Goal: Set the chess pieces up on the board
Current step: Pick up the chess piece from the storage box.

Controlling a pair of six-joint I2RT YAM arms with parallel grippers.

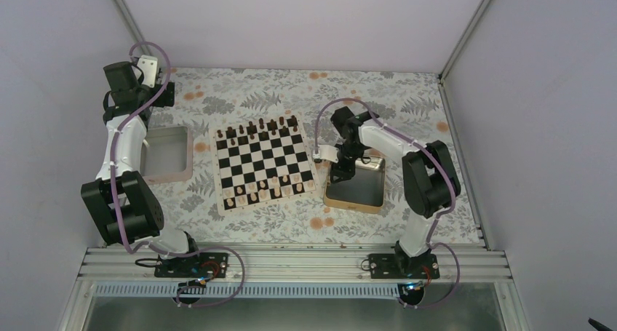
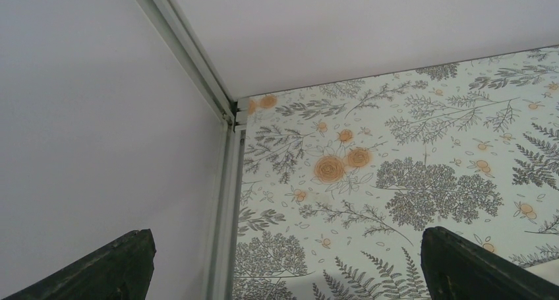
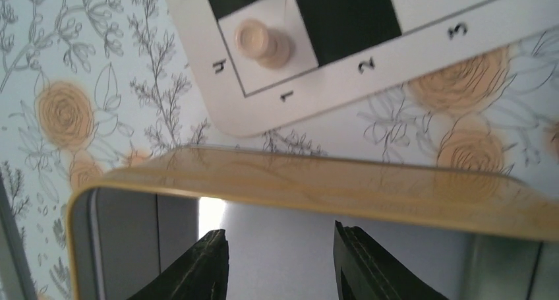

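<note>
Floral cloth (image 1: 378, 91) covers the table inside pale walls (image 1: 305, 18). At 10 o'clock from the board, up in the far corner, the left gripper (image 2: 287, 254) hangs over bare cloth, jaws spread wide and holding nothing. At 9 o'clock of the board lies a pale tray (image 1: 190, 155). The board (image 1: 262, 160) sits mid-table, slightly skewed. Dark pieces (image 1: 258, 129) are ranked along its 12 o'clock edge and the light chess pieces (image 1: 263, 193) gathered along its 6 o'clock edge. Whether every near square is filled is too small to tell. At 4 o'clock, just beside the board's corner, is the gold tin (image 1: 354, 204). The right gripper (image 3: 280, 264) is dipped inside it, jaws partly apart with only grey tin floor between the fingers (image 3: 209, 264). It grips nothing, and no piece shows inside the tin.

This looks like a reach for another light piece. To do it well, centre the gap over the piece before closing and pinch low on its stem so it does not tip. Lift straight up past the tin's rim, then travel toward 9 o'clock. Lower onto the middle of a free square, clear of the corner piece (image 3: 260, 43).
</note>
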